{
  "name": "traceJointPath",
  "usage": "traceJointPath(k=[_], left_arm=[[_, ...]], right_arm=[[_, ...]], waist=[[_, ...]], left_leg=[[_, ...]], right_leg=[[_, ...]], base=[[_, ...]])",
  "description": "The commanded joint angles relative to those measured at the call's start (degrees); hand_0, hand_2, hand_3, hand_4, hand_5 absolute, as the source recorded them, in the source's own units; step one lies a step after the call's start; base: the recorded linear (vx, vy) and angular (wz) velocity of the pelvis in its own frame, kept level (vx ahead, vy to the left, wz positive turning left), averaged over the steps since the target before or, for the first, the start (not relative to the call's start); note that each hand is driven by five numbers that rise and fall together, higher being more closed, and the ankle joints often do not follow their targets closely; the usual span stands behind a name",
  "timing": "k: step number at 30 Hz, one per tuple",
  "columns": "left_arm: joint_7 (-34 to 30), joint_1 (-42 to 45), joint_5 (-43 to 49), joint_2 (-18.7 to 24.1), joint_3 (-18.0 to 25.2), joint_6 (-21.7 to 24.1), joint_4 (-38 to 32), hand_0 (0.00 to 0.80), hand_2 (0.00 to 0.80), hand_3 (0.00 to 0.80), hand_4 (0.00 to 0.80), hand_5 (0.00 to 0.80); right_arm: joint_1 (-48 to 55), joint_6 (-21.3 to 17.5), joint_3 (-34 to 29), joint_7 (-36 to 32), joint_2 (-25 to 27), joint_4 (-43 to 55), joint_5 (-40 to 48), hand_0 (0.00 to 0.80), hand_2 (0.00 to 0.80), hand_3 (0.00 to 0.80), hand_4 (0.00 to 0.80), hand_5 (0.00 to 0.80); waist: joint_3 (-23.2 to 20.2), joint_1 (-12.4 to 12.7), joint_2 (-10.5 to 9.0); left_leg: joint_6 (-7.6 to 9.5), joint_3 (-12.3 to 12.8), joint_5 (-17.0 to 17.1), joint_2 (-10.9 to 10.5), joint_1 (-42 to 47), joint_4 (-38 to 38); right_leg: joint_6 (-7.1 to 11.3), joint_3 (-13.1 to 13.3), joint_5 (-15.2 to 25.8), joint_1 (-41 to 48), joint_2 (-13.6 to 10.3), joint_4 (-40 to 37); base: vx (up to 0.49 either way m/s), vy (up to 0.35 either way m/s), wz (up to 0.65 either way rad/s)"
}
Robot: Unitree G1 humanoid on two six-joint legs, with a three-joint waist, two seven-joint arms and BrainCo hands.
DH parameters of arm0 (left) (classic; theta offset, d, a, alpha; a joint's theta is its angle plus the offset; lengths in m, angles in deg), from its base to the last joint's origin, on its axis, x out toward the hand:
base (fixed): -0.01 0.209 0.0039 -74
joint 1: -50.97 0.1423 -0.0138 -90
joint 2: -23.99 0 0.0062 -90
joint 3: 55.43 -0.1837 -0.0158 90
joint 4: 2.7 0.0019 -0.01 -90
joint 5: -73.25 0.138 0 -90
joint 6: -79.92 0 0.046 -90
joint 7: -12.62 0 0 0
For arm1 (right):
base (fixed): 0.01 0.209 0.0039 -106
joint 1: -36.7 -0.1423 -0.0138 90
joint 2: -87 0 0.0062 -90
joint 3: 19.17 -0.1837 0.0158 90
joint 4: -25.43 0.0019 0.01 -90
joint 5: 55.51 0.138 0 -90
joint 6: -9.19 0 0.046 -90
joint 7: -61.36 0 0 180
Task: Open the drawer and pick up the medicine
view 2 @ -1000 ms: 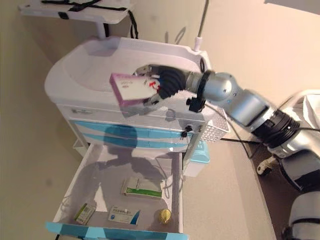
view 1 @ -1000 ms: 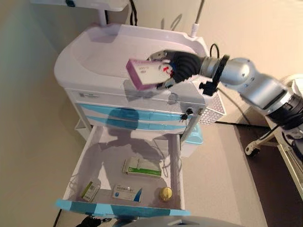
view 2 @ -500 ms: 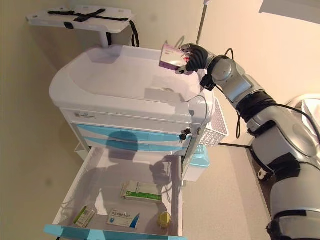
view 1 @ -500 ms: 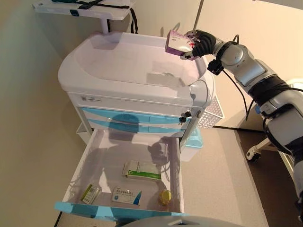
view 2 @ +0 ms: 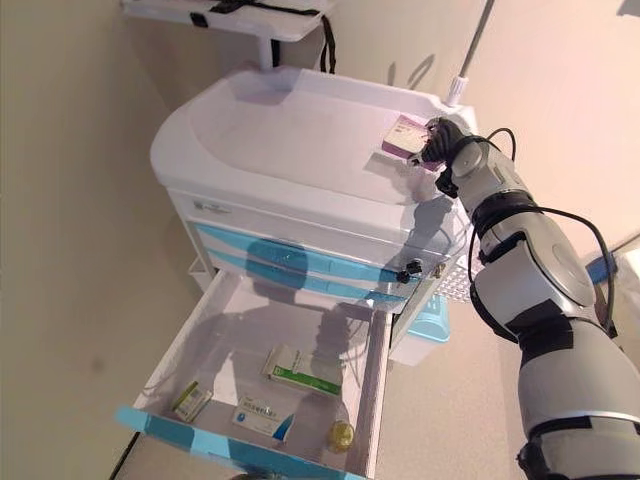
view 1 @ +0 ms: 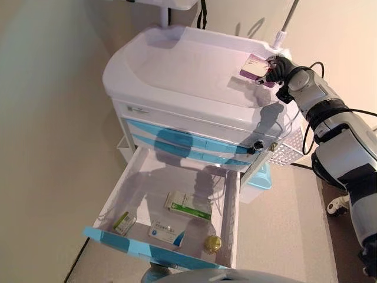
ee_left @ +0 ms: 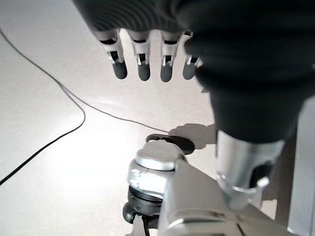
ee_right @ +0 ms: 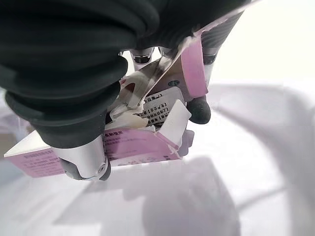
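The pink box sits low over the cart top, near its far right corner, and we cannot tell from the head views whether its underside touches the white surface or hangs just above it. It lies flat, its long axis running from the cart's middle out toward the right edge. Our right hand is on the box's outer end, so the box points away from the hand toward the cart's centre. In the right wrist view the fingers and thumb curl round the box, one end flap of which stands open, and the pale surface lies close beneath. We judge the coming move turns on that small gap under the box: lowering straight down should set it flat, then the fingers can let go.

The drawer stands pulled out below, well apart from the hand, with 3 more boxes and a small yellow-capped bottle inside. Our left hand hangs over the floor, fingers straight and holding nothing, far from the box.
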Motion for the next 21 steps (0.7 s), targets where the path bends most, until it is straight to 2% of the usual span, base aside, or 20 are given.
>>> traceJointPath(k=[1,10,21], left_arm=[[0.24,-3.15,-1.12,2.43,-1.11,0.09,1.52,0.0,0.0,0.0,0.0,0.0],[-1.2,-2.61,0.05,2.04,-1.77,-0.06,1.03,0.0,0.0,0.0,0.0,0.0],[-2.13,-3.05,0.31,1.56,-2.05,-0.11,0.57,0.0,0.0,0.0,0.0,0.0]], right_arm=[[-4.95,-0.82,0.2,1.03,1.82,-1.81,-0.57,0.8,0.8,0.8,0.8,0.8],[-1.85,-0.93,0.13,-2.52,1.72,-0.59,0.57,0.8,0.8,0.8,0.8,0.8],[1.12,-0.95,0.95,-6.17,-0.28,4.05,1.57,0.8,0.8,0.8,0.8,0.8]], waist=[[2.52,1.8,-3.14],[3.97,3.43,-2.6],[4.31,3.48,-2.0]], left_leg=[[2.4,0.3,-4.68,-3.2,3.85,1.07],[2.26,-1.16,-4.31,-3.51,2.9,1.4],[2.14,-1.68,-4.17,-3.67,2.61,1.51]], right_leg=[[4.39,-0.04,2.72,-1.32,-2.61,3.47],[4.19,-1.4,2.34,-1.56,-2.67,3.53],[3.97,-1.78,2.21,-1.65,-2.7,3.58]], base=[[0.013,-0.015,0.19],[0.001,-0.011,0.08],[0.0,0.0,0.0]])
